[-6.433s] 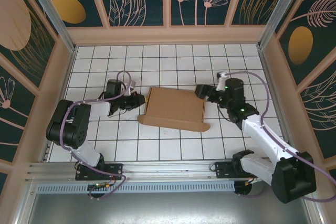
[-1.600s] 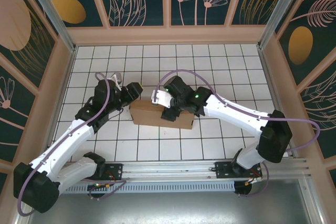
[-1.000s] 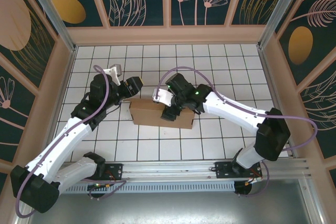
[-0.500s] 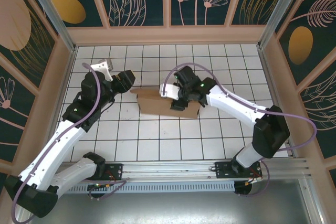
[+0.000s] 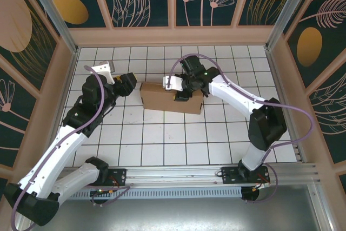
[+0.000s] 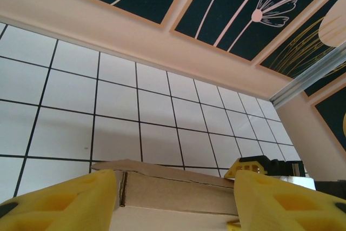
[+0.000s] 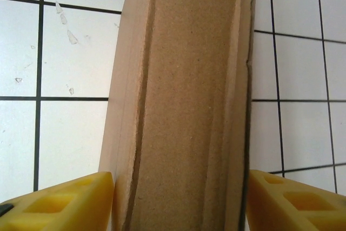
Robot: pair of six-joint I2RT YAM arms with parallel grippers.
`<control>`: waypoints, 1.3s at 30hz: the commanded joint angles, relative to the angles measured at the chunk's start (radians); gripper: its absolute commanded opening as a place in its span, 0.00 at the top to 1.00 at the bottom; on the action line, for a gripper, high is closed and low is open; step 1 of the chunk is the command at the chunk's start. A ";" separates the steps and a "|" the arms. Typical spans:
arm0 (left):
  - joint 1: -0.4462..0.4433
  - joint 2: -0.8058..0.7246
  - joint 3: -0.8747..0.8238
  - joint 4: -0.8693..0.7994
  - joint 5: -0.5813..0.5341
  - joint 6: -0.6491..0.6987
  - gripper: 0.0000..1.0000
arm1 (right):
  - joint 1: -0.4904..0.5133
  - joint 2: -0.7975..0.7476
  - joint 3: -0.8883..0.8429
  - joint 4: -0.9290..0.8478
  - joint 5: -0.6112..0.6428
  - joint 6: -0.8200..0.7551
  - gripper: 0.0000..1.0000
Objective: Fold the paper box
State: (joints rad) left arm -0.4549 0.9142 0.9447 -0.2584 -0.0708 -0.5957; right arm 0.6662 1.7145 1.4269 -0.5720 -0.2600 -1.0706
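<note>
**Box clamped by right gripper; left gripper open beside it**

The box (image 5: 154, 100) is seen standing on its long edge on the white tiled table (image 5: 162, 139), about mid-table, its long side running left to right. It is straddled from above by the right gripper (image 5: 181, 94), a little right of its middle. In the right wrist view the yellow fingers (image 7: 59, 201) are set against the box's two long sides, so the brown cardboard is clamped between them. The left gripper (image 5: 131, 83) is held just beside the box's far-left corner. Its fingers (image 6: 54, 201) are spread apart, and the box's end is seen low between them; whether it is touched cannot be told.
</note>
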 commanded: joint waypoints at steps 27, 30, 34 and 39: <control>-0.006 -0.089 -0.065 0.109 -0.024 0.100 0.37 | -0.005 0.071 0.170 -0.059 0.012 -0.209 0.16; -0.005 -0.090 -0.070 0.118 -0.009 0.100 0.37 | -0.005 0.068 0.187 -0.065 -0.001 -0.194 0.15; -0.005 -0.101 -0.085 0.131 -0.011 0.117 0.37 | -0.004 0.054 0.182 -0.057 -0.016 -0.180 0.14; -0.005 -0.110 -0.092 0.153 -0.049 0.255 0.35 | -0.009 -0.003 0.197 -0.019 -0.066 -0.101 0.13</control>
State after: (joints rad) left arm -0.4549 0.8223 0.8646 -0.1608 -0.0948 -0.4469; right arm 0.6624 1.7874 1.5826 -0.6109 -0.2680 -1.2415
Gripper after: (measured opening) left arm 0.644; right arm 0.866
